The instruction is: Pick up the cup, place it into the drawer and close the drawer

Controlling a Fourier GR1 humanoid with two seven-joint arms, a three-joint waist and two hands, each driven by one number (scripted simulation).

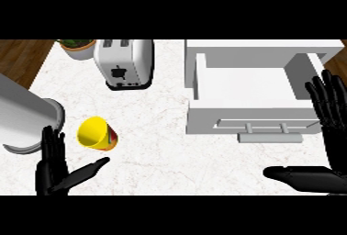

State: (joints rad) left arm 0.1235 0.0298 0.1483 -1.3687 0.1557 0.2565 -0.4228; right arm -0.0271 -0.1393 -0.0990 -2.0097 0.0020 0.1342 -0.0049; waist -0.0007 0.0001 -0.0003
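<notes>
A yellow cup [94, 132] with a red band stands upright on the white marble counter, at the left of the head view. My left hand [55, 169] stands open just below and left of it, fingers up, thumb reaching toward the cup without touching. The white drawer [251, 87] stands pulled open at the right, its inside bare, its grey handle [268, 136] on the front. My right hand [330, 114] is open beside the drawer's right wall, fingers straight up, thumb stretched left below the drawer front.
A silver toaster [123, 62] stands at the back, with a potted plant [78, 47] to its left. A large grey metal vessel [24, 114] fills the left edge, close to my left hand. Wooden floor shows beyond the counter's left edge.
</notes>
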